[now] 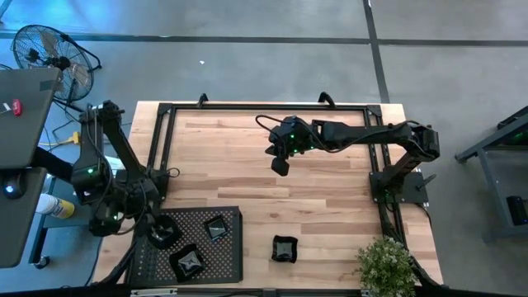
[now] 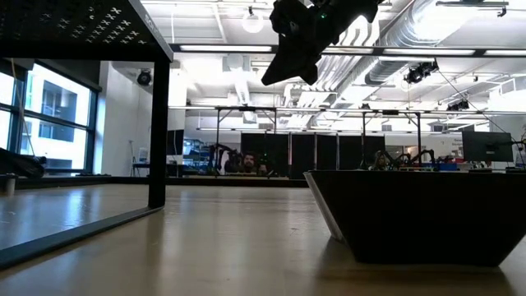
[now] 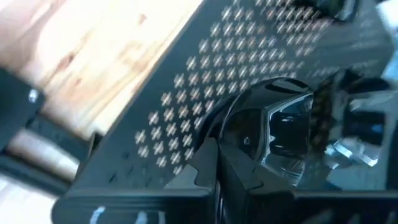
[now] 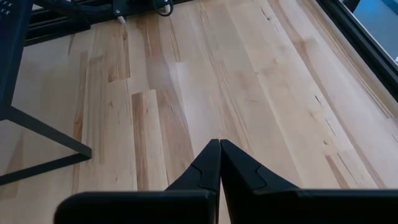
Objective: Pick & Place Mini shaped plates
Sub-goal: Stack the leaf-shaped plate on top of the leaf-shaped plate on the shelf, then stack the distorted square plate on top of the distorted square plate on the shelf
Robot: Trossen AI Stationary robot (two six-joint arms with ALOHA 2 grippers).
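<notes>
Three mini shaped plates show on the black perforated tray at the table's near left: one to its right, one at its near edge, and one under my left gripper. A fourth plate rests on the bare wood near the front edge and fills the low view's right side. My left gripper is shut and slants down over the tray's left part. My right gripper is shut with nothing in it, hanging above the table's middle. My left gripper's shut fingertips stand at the near rim of the glossy angular plate on the tray, coming from above at a slant. Whether they touch it I cannot tell. Nothing shows between the fingers.
The tray stands raised on thin legs. A black frame borders the table's far and side edges. A potted plant sits at the near right corner. Bare wood lies between tray and right arm.
</notes>
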